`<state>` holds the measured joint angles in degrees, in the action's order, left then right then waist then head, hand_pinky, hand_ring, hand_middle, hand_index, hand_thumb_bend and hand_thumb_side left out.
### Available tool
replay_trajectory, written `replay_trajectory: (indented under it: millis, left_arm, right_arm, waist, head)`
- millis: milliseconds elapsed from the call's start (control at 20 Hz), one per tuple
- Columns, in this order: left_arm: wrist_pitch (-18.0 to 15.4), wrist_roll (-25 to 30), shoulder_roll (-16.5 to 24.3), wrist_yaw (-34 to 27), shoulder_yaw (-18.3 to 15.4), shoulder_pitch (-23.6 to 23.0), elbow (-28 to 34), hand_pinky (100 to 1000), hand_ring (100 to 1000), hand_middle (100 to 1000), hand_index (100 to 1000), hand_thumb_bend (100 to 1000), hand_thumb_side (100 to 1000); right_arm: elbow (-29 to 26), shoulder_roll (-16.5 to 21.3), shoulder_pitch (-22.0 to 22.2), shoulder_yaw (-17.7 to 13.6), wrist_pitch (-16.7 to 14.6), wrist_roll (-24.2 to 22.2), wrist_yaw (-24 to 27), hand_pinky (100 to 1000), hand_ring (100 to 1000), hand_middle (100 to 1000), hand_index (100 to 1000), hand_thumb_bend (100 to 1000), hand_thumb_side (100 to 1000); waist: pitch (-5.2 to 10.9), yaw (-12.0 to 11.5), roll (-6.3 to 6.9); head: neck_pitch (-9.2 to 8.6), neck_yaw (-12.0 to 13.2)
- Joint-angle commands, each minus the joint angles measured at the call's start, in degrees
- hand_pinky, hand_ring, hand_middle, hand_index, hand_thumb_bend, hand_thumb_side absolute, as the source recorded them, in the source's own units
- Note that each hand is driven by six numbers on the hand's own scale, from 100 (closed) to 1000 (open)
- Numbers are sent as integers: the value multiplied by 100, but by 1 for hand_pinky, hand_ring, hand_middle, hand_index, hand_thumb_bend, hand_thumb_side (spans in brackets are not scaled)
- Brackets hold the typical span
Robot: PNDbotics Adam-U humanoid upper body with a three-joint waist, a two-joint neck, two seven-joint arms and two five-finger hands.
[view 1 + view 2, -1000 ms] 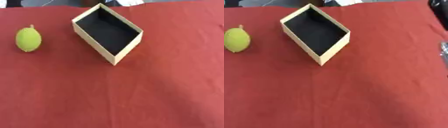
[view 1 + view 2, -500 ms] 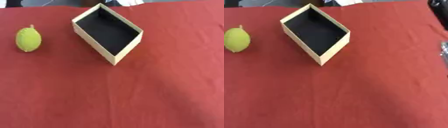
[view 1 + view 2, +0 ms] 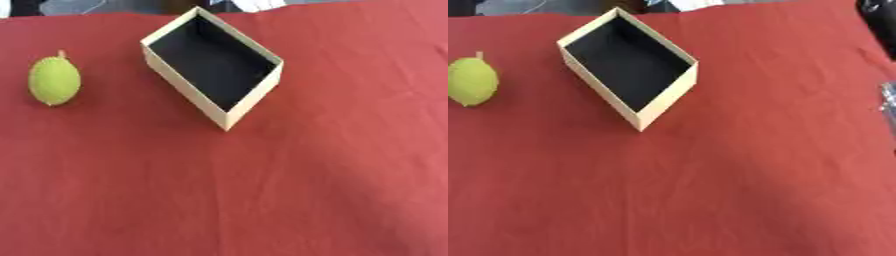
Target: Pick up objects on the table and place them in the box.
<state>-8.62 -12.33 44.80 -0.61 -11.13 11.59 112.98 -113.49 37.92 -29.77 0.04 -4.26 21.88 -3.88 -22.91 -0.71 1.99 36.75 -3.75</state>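
A yellow-green fruit with a short stem [image 3: 54, 81] lies on the red tablecloth at the far left. A cream cardboard box [image 3: 213, 65] with a black inside stands open to the right of the fruit. It is turned at an angle, one corner toward me, and nothing shows inside it. Something shows only in part at the right edge of the right eye view, and I cannot make out what it is.
The red cloth [image 3: 262, 190] covers the whole table and runs wide and flat in front of the box. A thin silver part [image 3: 889, 102] and a dark shape [image 3: 877, 11] show at the right edge; I cannot make out what they are. Dark clutter lies past the far edge.
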Motion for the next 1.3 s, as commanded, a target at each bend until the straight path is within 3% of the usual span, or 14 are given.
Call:
replay_trajectory:
  millis: [50,350,800,1300]
  left_arm:
    - [246,274,661,287,116,-1,-65,730,687,697,845,419,796]
    - [597,805,1197,820,407,-100,-145,750,731,747,863,417,781]
    - [110,1592,1388,1608,674,-169,-640,768,761,770,875,465,720]
    - [-10,2485,1289,2545,737,-147,-698,768,768,779,877,465,684]
  right_arm:
    - [-110,141,-89,-30,-12,-36,26,796,766,672,805,116,581]
    - [-110,147,-98,-20,-11,-54,36,796,766,672,805,114,581]
    - [-110,141,-100,-19,-12,-57,41,796,766,672,805,112,582]
    - [-110,143,-108,-7,-15,-69,48,796,767,672,805,108,582]
  waist:
    - [121,11,-4]
    - [118,32,0]
    - [119,47,7]
    - [122,55,17]
  head:
    - [6,15]
    - [-19,1]
    - [-55,5]
    - [-65,7]
